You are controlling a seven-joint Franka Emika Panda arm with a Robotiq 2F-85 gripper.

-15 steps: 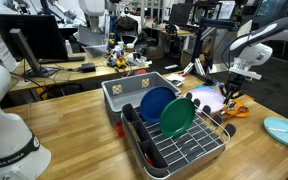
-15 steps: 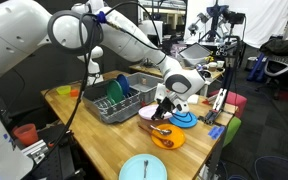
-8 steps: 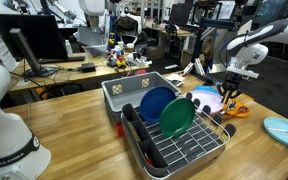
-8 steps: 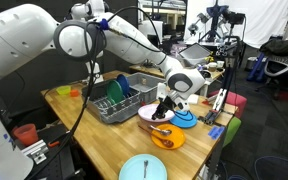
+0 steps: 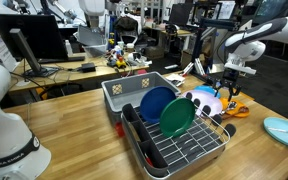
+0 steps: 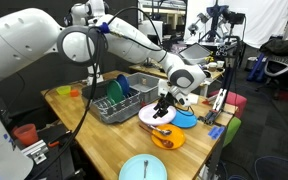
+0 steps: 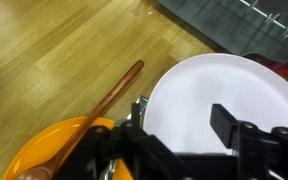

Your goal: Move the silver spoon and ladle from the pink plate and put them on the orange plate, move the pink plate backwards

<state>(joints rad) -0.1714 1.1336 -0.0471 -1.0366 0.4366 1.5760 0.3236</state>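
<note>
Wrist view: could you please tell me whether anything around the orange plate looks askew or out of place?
Mildly, yes: a long-handled utensil rests one end on the orange plate, its handle slanting out past the rim over the wooden table. It looks like a wooden spoon. Nothing looks spilled or damaged.

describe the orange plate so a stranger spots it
Find the grey dish rack on the wooden table. Next to it lies a large pale pink plate, with the smaller round yellow-orange plate beside it. Unlike the small blue plate nearby, it alone is orange.
</note>
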